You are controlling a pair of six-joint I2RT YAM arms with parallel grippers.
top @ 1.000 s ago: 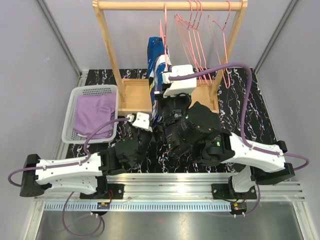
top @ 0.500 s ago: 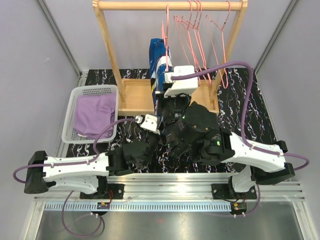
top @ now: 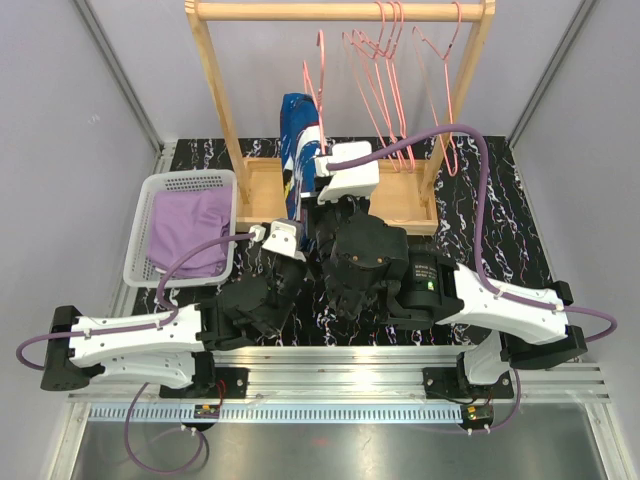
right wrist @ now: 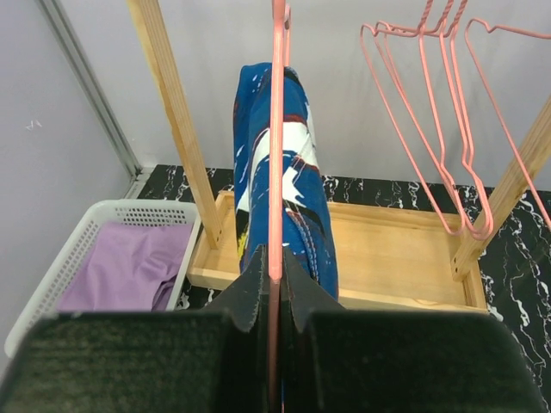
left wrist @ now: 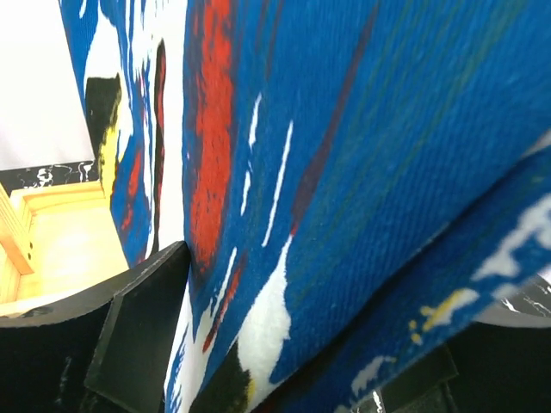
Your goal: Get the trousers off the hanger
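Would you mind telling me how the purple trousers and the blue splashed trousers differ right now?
The purple trousers are plain; the blue trousers carry white, red and yellow splashes. The purple trousers lie crumpled in the white basket; the blue trousers hang from a pink hanger. Both are soft cloth.

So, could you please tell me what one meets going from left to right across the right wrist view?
White basket, lilac trousers, wooden post, blue splashed trousers, empty pink hangers.

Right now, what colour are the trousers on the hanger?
Dark blue trousers with red, white and yellow splashes, clearest in the left wrist view.
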